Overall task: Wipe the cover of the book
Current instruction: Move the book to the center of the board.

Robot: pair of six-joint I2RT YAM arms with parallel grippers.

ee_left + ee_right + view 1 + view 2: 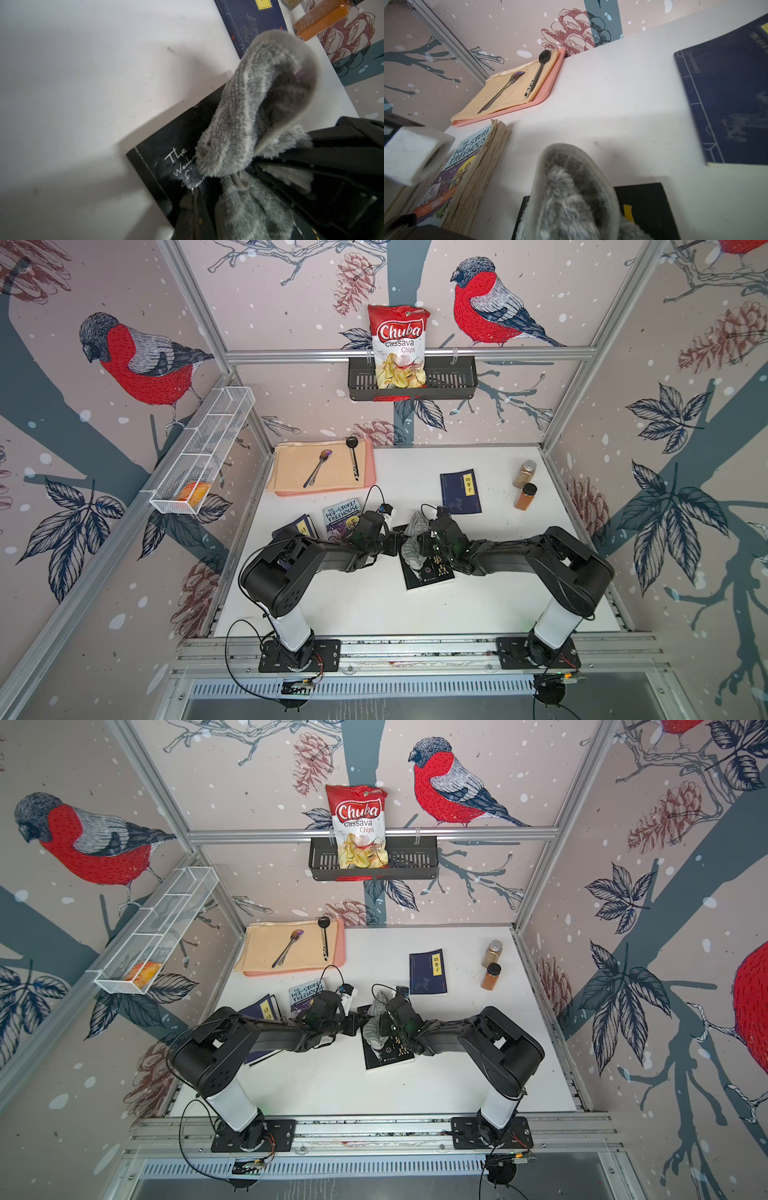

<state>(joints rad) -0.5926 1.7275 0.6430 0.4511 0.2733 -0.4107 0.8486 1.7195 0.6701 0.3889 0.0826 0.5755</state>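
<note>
Two arms meet in both top views over the glossy black rectangular paperback book (430,572) lying flat mid-table. The right gripper (420,545) is clenched on a fluffy grey microfibre cloth (415,526) bunched on the cover, and the left gripper (394,544) is closed on nothing at the book's left edge. From the left wrist, the cloth's plush pile curls into a loop above thin white script on the shiny cover. From the right wrist, the same fuzzy fold shows a smooth hemmed rim, with the book's black corner beneath.
</note>
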